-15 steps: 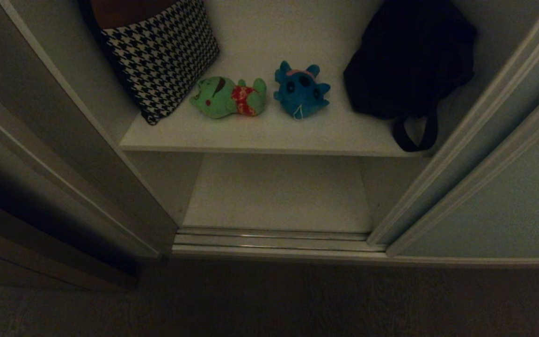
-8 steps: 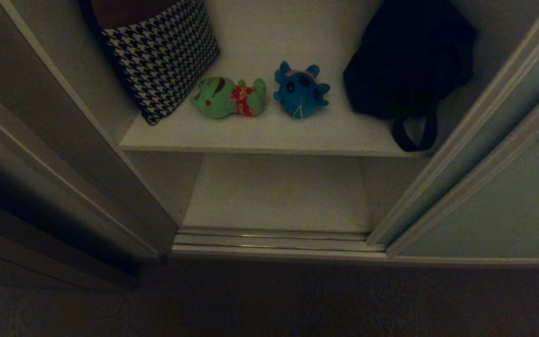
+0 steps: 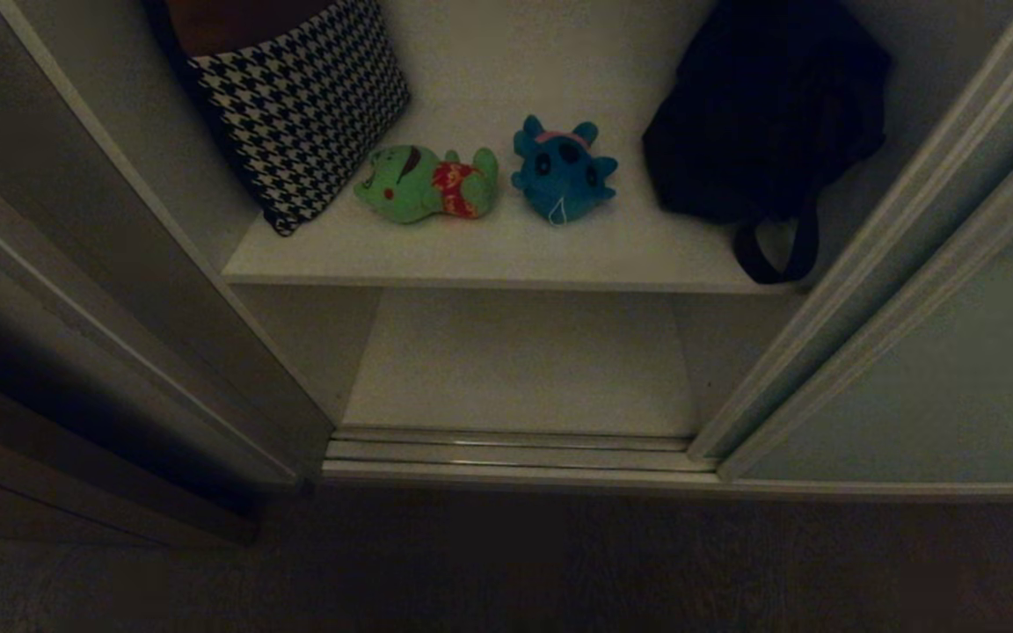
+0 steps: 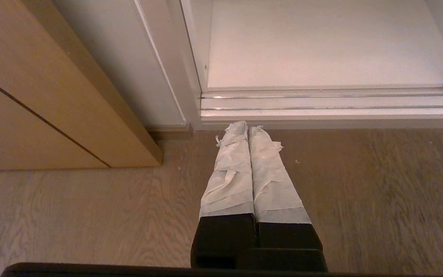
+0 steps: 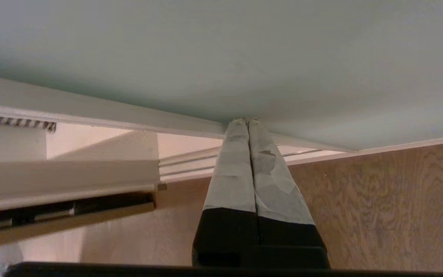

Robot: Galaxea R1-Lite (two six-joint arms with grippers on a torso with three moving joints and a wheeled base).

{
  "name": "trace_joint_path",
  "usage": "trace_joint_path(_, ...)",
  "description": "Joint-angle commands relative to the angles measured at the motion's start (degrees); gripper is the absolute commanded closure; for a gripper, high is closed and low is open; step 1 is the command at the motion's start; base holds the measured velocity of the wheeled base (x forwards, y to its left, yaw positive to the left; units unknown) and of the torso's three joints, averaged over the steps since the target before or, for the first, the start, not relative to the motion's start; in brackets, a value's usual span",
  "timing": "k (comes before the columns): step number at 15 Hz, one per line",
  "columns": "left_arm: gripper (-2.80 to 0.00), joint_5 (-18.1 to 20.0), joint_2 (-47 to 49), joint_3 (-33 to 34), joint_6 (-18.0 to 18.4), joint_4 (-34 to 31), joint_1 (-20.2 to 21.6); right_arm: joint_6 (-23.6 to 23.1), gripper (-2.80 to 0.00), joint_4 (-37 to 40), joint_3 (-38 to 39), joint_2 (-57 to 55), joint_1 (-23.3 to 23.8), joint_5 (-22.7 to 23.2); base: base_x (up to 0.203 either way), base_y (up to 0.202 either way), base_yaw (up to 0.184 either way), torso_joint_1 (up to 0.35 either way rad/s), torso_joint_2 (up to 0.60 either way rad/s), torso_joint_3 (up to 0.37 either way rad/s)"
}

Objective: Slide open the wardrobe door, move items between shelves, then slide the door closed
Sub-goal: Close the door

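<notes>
**Wardrobe open, toys waiting**

Dim wardrobe: right end effector (image 5: 248,122), pressed shut and empty, sits close to the sliding wardrobe door (image 5: 221,50). Left end effector (image 4: 248,129), shut too, hangs over the floor. Both plush toys (image 3: 426,185) lie on the upper shelf (image 3: 506,251). Reaching in shut could shove them away.

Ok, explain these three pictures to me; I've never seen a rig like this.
A two-armed robot on wheels faces an open wardrobe. The dark picture is from its head: on the upper shelf lie a green toy and a blue toy, between a houndstooth bag and a black bag. The door is slid to the right. The other two pictures come from cameras on its wrists. The left claw hangs shut above the floor; the right claw, shut too, points at the door. Neither holds anything.
</notes>
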State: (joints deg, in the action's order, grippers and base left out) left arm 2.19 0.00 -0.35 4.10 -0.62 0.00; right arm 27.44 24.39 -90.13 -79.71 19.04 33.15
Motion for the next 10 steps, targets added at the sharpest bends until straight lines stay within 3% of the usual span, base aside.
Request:
trace_joint_path(1, 0.00, 0.0, 0.1, 0.0, 0.0, -0.1, 0.0, 0.1, 0.00, -0.4, 0.0, -0.3, -2.5, -0.3, 0.000, 0.000, 0.000, 0.000, 0.00, 0.000)
trace_joint_path(4, 0.00, 0.0, 0.1, 0.0, 0.0, 0.0, 0.0, 0.2, 0.00, -2.5, 0.0, -0.5, -9.6, -2.5, 0.000, 0.000, 0.000, 0.000, 0.00, 0.000)
trace_joint_path(10, 0.00, 0.0, 0.0, 0.0, 0.0, 0.0, 0.0, 0.0, 0.00, -4.8, 1.2, -1.7, -31.4, -14.4, 0.000, 0.000, 0.000, 0.000, 0.00, 0.000)
